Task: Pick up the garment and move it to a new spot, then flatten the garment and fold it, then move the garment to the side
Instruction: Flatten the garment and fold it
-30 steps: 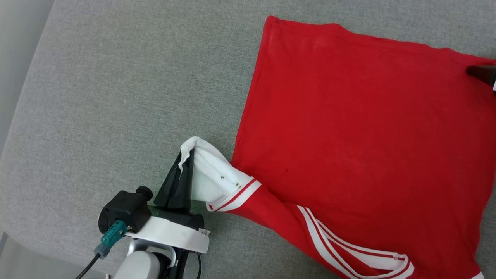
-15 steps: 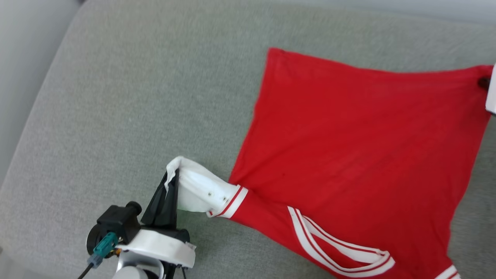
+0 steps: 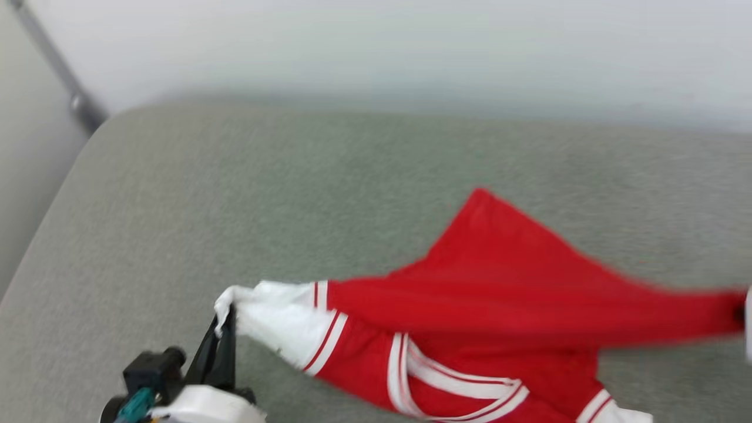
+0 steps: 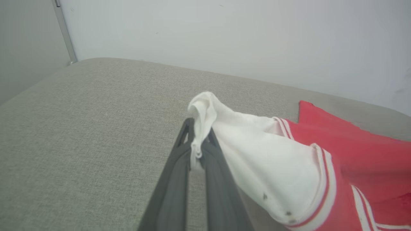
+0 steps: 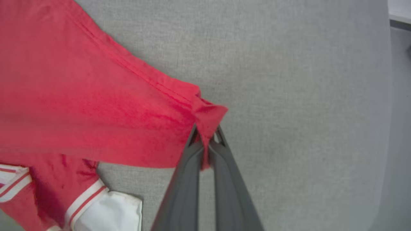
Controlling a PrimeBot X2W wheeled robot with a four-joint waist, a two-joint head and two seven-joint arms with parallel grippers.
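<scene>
Red cloth runs in a taut band between your two arms. Your left end effector (image 3: 228, 317) is clenched on the garment (image 3: 529, 294), grasping the bunched tip of a white sleeve (image 4: 273, 166). In the left wrist view you can see that tip pinched between the two dark fingers (image 4: 173, 183) and poking out just past them. The rest of the sleeve spills off to their right, with its thin red stripes beyond and the red body further out the same way. Your right end effector (image 5: 207, 133) is clenched as well, grasping a folded corner of the red hem (image 5: 208, 112) right at its fingertips. From that grip the cloth stretches away to the left of the fingers in the right wrist view, and down to their lower left lies the second white sleeve (image 5: 112, 211) with its striped cuff. Between your two end effectors, below the taut band and nearer the left one, the white striped neckline (image 3: 452, 379) sags. A loose red corner (image 3: 482, 202) points away from both end effectors toward the far side of the grey fabric surface (image 3: 235, 205). The head view is too blurred for you to tell how much of the lower cloth touches it. Beyond the surface, ahead of the left end effector, stands a pale wall (image 4: 224, 38).
</scene>
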